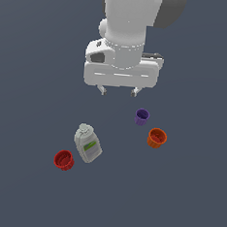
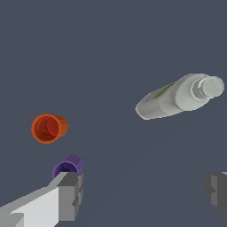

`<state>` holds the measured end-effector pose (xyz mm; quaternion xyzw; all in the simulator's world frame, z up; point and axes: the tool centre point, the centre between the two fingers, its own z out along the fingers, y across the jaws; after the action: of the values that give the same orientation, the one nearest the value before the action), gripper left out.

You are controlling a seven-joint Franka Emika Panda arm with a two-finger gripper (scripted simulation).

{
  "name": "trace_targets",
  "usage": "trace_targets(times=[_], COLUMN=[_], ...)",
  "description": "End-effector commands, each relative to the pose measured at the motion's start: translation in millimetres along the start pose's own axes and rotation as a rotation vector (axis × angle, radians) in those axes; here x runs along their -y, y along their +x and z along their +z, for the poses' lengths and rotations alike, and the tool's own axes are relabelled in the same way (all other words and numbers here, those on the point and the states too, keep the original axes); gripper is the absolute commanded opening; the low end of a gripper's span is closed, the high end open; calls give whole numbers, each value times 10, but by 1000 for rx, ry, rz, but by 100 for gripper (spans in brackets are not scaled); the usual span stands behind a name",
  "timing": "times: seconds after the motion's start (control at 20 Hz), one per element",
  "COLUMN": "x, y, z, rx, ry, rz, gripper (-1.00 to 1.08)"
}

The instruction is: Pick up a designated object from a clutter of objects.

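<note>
Orange ribbed plastic cup (image 1: 157, 138) sat just beside the small purple cup (image 1: 142, 116). Your gripper (image 1: 119, 91) hung above both, jaws spread and empty; descending carelessly, you risked clipping that purple neighbour.

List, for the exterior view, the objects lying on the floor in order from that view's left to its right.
red cup → grey bottle → purple cup → orange cup
</note>
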<state>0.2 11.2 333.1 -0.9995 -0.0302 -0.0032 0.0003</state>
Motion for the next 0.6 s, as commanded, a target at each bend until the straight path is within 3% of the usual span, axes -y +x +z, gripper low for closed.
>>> trace_targets(times=[0.0, 0.55], x=[0, 0], y=[0, -5], z=[0, 18], rx=[0, -2], ry=[0, 1], rz=[0, -9], gripper=[28, 28])
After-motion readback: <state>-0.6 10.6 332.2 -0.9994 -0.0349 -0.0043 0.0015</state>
